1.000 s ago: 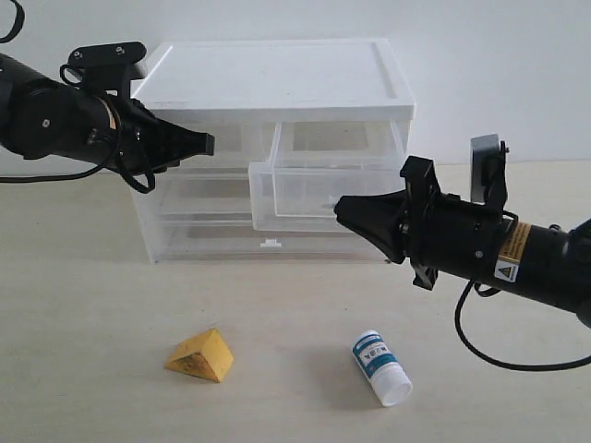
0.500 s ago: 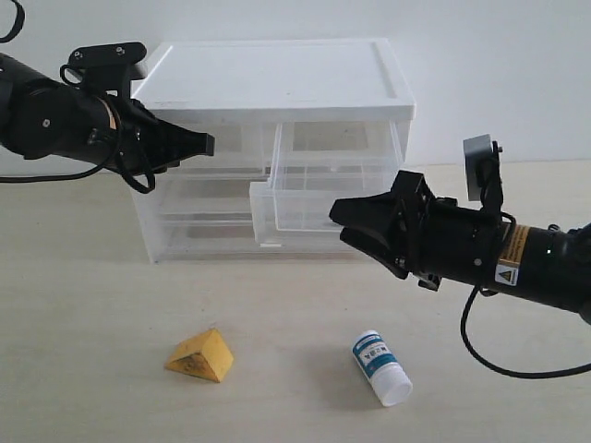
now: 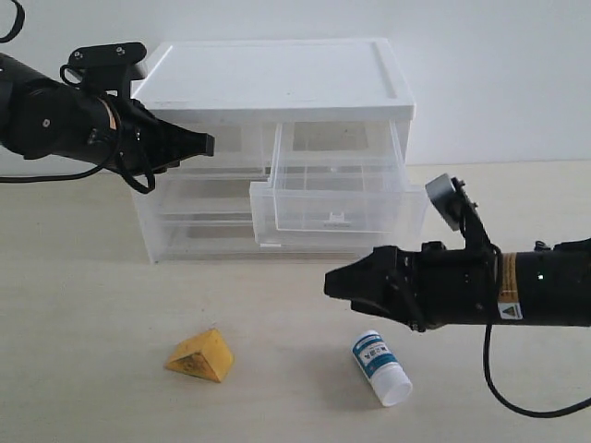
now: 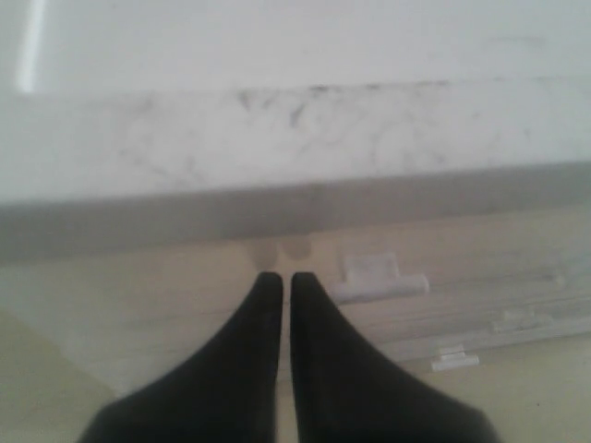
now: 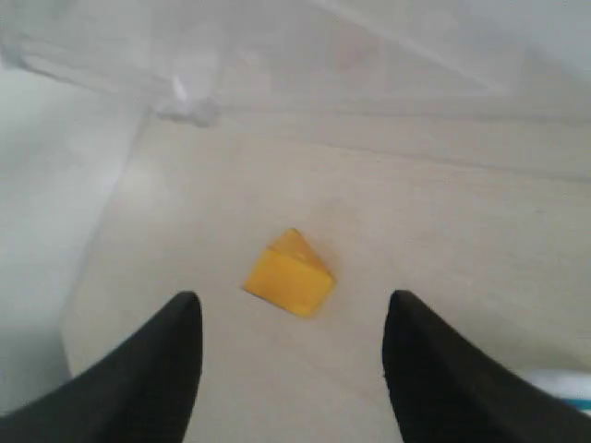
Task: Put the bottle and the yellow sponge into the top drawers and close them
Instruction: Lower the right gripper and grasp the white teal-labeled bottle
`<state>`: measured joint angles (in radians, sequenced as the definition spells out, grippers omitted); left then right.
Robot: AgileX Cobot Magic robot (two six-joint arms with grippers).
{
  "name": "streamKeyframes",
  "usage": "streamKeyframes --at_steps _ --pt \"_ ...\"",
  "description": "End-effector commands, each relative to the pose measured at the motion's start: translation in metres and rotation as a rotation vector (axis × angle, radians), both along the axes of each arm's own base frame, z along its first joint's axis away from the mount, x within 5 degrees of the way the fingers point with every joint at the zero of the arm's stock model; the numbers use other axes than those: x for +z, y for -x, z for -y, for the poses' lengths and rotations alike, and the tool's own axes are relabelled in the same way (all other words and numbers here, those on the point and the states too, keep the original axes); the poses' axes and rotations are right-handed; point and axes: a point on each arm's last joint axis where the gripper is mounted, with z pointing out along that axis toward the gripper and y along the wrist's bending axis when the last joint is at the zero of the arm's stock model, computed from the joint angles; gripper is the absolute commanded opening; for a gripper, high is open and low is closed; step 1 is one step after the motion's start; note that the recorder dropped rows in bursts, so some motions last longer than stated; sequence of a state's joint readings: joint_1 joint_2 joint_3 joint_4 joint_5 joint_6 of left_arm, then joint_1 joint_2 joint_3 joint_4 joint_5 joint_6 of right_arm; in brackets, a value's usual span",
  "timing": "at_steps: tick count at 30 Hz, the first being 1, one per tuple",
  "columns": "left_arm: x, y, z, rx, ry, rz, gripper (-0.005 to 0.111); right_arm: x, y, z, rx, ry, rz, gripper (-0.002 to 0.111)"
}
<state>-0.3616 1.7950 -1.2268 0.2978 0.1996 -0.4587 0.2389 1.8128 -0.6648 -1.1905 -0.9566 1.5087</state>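
A white drawer unit [image 3: 277,78] is seen in the exterior view, standing at the back of a pale table [image 3: 83,277]. The open top drawer [image 3: 337,194], on the right side of this view, is drawn well out of the frame, and nothing can be made out inside it. The shut top drawer [image 3: 242,138] beside it is set flush with the frame. The left gripper [image 3: 209,143] is held level at the front of that shut drawer. The right gripper [image 3: 331,284] is held low over the table in front of the unit, and its spread cannot be judged from this side. The bottle [image 3: 380,369] is laid on its side on the table, just below that gripper and apart from it. The sponge [image 3: 200,355] is set on the table well off to the bottle's side, and neither item is touched. In the left wrist view the left gripper [image 4: 280,281] is shown with its fingers [image 4: 263,309] pressed together, only a thin slit left between them and nothing pinched. A white tab handle [image 4: 374,274] is seen just beside the tips, not between them. In the right wrist view the right gripper [image 5: 295,300] is shown spread wide and empty. The sponge [image 5: 289,275] is framed between its fingers, farther off on the table. Only a sliver of the bottle [image 5: 565,383] is caught at the edge. A translucent drawer front [image 5: 138,55] is blurred beyond, and which drawer it is cannot be told.
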Motion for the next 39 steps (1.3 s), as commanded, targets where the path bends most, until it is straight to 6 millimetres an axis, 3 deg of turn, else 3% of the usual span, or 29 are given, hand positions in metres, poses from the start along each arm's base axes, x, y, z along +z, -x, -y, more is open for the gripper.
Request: streamKeyframes --at_steps 1,7,12,19,26,28,33,39 --pt "0.004 -0.001 0.000 -0.007 -0.004 0.019 0.004 -0.012 0.002 0.007 0.017 0.191 0.018 0.053" --pt "0.004 -0.001 0.000 -0.007 -0.004 0.019 0.004 -0.015 0.003 0.009 0.054 0.261 0.071 0.053" --pt "0.004 -0.001 0.000 -0.007 -0.002 0.021 0.004 -0.024 -0.001 0.018 0.045 0.430 0.129 0.053" --pt "0.004 -0.001 -0.001 -0.006 -0.004 0.017 0.004 -0.033 0.012 -0.011 0.121 0.645 0.226 0.053" --pt "0.003 -0.001 -0.001 -0.004 -0.009 0.009 0.004 -0.039 0.013 -0.006 0.107 0.740 0.210 0.051" --pt "0.003 -0.001 -0.001 -0.004 -0.008 0.011 0.004 -0.040 0.014 -0.006 0.109 0.744 0.204 0.041" --pt "0.003 -0.001 -0.001 -0.005 -0.007 0.012 0.004 -0.041 0.019 -0.008 0.139 0.701 0.204 0.001" --pt "0.003 -0.001 -0.001 -0.004 -0.009 0.009 0.004 -0.039 0.043 -0.016 0.228 0.516 0.193 0.000"
